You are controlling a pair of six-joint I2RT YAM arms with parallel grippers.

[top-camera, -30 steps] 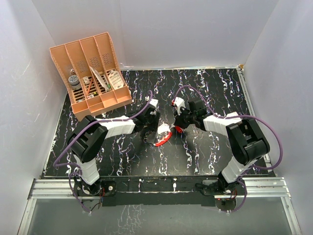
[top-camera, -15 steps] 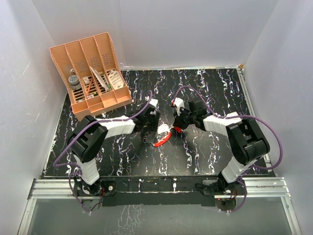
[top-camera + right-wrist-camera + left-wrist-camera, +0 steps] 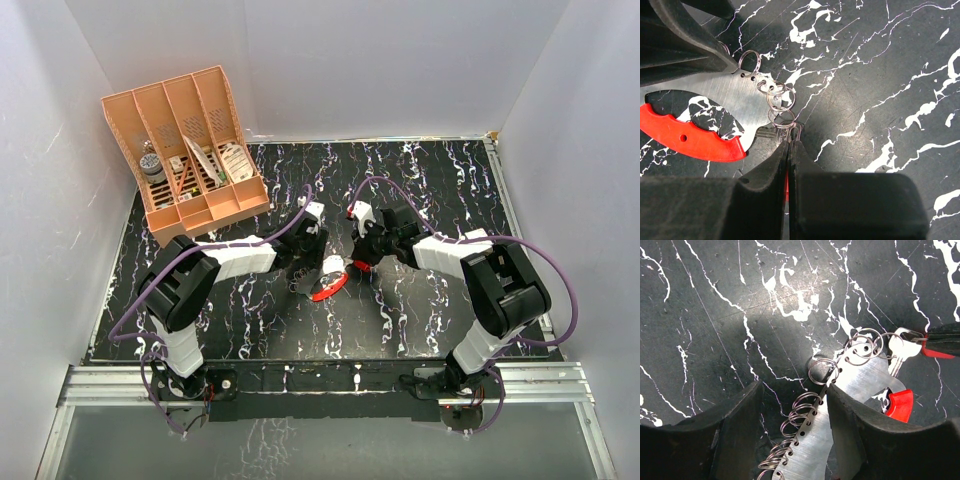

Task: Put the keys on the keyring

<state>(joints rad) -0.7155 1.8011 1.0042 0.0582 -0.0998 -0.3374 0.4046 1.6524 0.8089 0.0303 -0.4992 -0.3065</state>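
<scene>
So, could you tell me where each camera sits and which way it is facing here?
Top external: fixed above and behind the bases, looking down on the table; left arm and right arm show whole.
Left wrist: on the left arm, looking down past the open left gripper at the keyring and key.
Right wrist: on the right arm, looking down its right gripper, shut on the key.
Shared: both wrist views show keyring and key.

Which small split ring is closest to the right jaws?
The end ring of the cluster at the tip of the keyring, right at the shut jaw tips; the rest sit farther along its edge.
</scene>
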